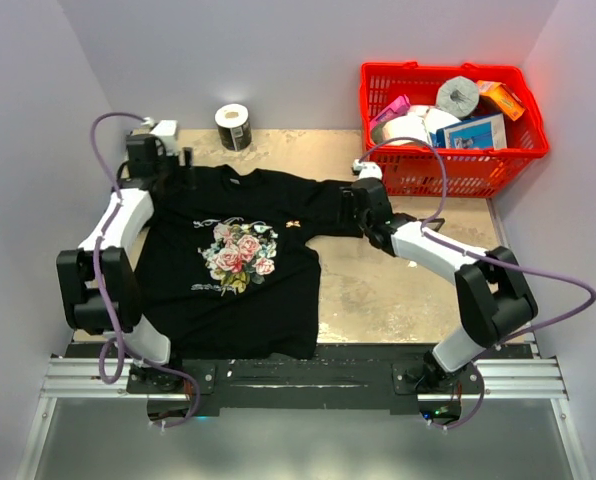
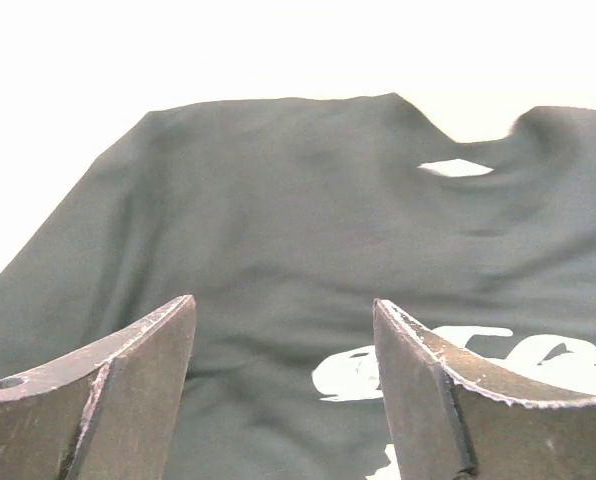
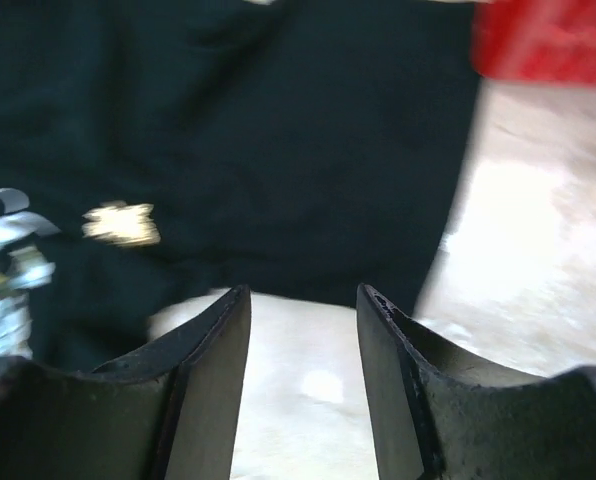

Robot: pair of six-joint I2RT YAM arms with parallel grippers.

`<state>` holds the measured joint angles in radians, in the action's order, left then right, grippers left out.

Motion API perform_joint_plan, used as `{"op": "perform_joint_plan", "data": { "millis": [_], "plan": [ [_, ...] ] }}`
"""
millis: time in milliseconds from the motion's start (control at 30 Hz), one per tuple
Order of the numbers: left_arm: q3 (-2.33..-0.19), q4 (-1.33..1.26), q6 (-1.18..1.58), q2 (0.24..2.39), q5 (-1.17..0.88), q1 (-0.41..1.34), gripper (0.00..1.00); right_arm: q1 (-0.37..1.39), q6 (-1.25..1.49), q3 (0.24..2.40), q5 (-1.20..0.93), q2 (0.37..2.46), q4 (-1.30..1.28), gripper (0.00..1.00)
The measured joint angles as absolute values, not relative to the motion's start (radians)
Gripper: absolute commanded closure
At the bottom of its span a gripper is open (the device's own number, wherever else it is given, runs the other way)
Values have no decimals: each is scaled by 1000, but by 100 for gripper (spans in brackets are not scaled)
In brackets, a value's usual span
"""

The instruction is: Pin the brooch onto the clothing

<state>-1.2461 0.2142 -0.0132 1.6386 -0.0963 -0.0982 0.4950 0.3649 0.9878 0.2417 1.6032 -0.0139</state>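
Shirt: your black T-shirt lies flat on the table, collar toward the far wall, hem at the near edge by the arm bases. The printed roses face up on the chest.

Brooch: you can see the brooch as a tiny golden speck on the shirt's chest, just right of the roses and toward the right sleeve. In the right wrist view it is a pale, blurred blob on the black cloth. Whether it is fastened or only lying there, you cannot tell.

Left gripper: your left gripper is at the far left shoulder of the shirt. Its wrist view shows the fingers spread wide, with only black cloth and a bit of white lettering beyond them. It holds nothing.

Right gripper: your right gripper is at the right sleeve, near the brooch but apart from it. Its fingers are parted over the sleeve's edge and bare table, with nothing between them.

Basket: a red basket of assorted items stands at the far right, close behind the right gripper.

Tape: a roll of tape stands by the back wall, just beyond the collar.
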Motion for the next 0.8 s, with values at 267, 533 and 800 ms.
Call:
{"op": "perform_joint_plan", "data": {
  "millis": [267,533,800],
  "plan": [
    [-1325,186,-30,1750,-159,192,21,648,359,950,139,1578,51,51],
    [-1581,262,-27,2088,-231,250,21,682,405,842,51,1591,105,51],
    [-1824,279,-33,2278,-207,288,21,714,450,766,27,1601,134,51]
  ]
}}
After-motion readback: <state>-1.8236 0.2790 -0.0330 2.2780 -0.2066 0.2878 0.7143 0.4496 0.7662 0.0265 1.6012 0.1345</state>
